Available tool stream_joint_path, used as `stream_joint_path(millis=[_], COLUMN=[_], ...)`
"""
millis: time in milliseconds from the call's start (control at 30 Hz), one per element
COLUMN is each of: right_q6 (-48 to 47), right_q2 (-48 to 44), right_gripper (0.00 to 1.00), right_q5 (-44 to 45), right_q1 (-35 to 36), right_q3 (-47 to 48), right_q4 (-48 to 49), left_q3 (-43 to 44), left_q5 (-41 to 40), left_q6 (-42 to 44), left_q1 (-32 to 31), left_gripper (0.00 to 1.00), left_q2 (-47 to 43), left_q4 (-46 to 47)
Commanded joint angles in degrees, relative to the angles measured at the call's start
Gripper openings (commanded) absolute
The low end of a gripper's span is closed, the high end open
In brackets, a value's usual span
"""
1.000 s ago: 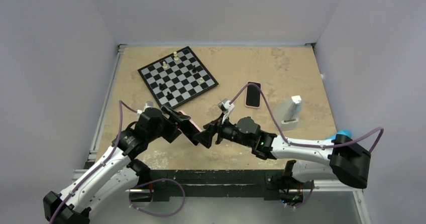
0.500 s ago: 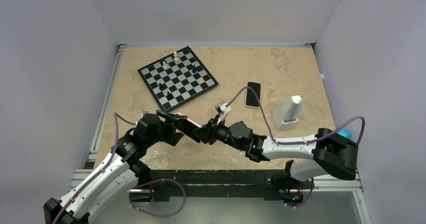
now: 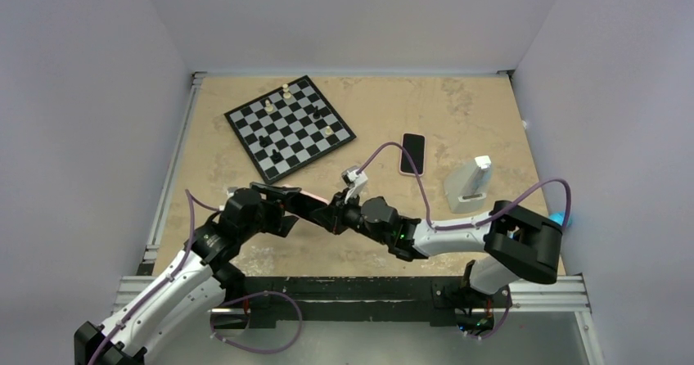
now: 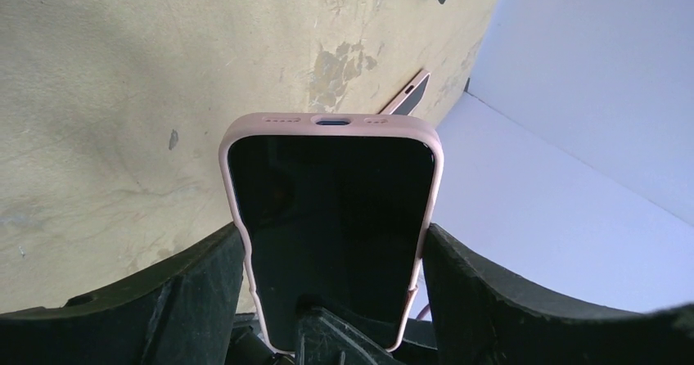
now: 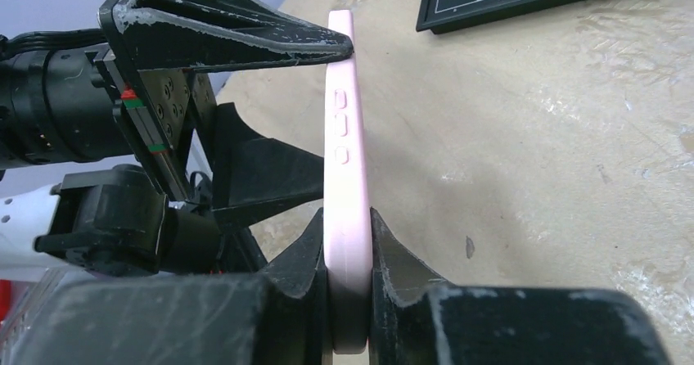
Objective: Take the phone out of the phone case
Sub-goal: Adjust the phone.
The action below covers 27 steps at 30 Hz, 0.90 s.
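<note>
The left gripper [image 4: 331,246] is clamping the pink phone case [image 4: 331,122] across its width while the right gripper [image 5: 348,246] is pinching one end; the left gripper letting go should follow.

I am reading no text, brand, number or sign anywhere from here. The pink phone case [image 5: 342,136] is showing me only raised buttons and a port cutout, and the chessboard [image 3: 290,125] beyond it is coming through too small to tell.

A robotics lab cell: bare white walls [image 3: 344,13] enclosing a scuffed tan table [image 3: 458,111].
</note>
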Motion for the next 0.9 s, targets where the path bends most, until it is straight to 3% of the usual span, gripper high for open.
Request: stream_joint_path(millis=[0, 33, 100, 133, 200, 333, 433, 533, 667, 867], right_q6=[-0.3, -1.98, -5.79, -6.81, -8.47, -11.81, -17.69, -21.51, -23.89, -29.71], right_q2=[-0.55, -1.38, -3.63, -4.68, -6.61, -9.81, -12.04, -12.72, -12.24, -12.11], right_gripper=[0.0, 0.0, 0.0, 0.0, 0.0, 0.0, 0.0, 0.0, 0.0, 0.0], right_q5=[0.43, 1.2, 2.17, 2.67, 1.31, -10.37, -17.74, -23.95, -37.47, -52.81], right_q1=[0.54, 0.51, 0.04, -0.36, -2.83, -11.82, -16.54, -19.34, -21.68, -21.73], right_q3=[4.13, 4.52, 5.82, 6.13, 6.18, 5.42, 7.46, 11.83, 15.76, 17.85], right_q4=[-1.69, -4.03, -9.74, -12.61, -16.93, -23.39, -31.52, -41.94, -50.48, -54.21], left_q3=[1.53, 2.59, 4.99, 5.82, 6.99, 7.89, 9.67, 14.78, 23.4, 25.9], left_q5=[0.68, 0.76, 1.46, 1.1, -0.12, -3.46, -1.26, 3.98, 13.47, 29.89], left_q6=[3.87, 6.59, 12.55, 15.56, 20.84, 31.23, 48.51, 63.39, 75.82, 82.83], left_q1=[0.07, 0.07, 0.07, 0.1, 0.1, 0.07, 0.03, 0.05, 0.07, 0.05], left_gripper=[0.31, 0.59, 0.94, 1.0, 1.0, 1.0, 1.0, 1.0, 1.0, 1.0], left_q2=[-1.32, -1.18, -0.68, -0.72, -1.38, -4.47, -4.66, -0.71, 7.37, 14.57], left_q4=[7.34, 4.32, -1.2, -3.55, -7.68, -10.75, -5.77, -3.86, -5.38, -0.57])
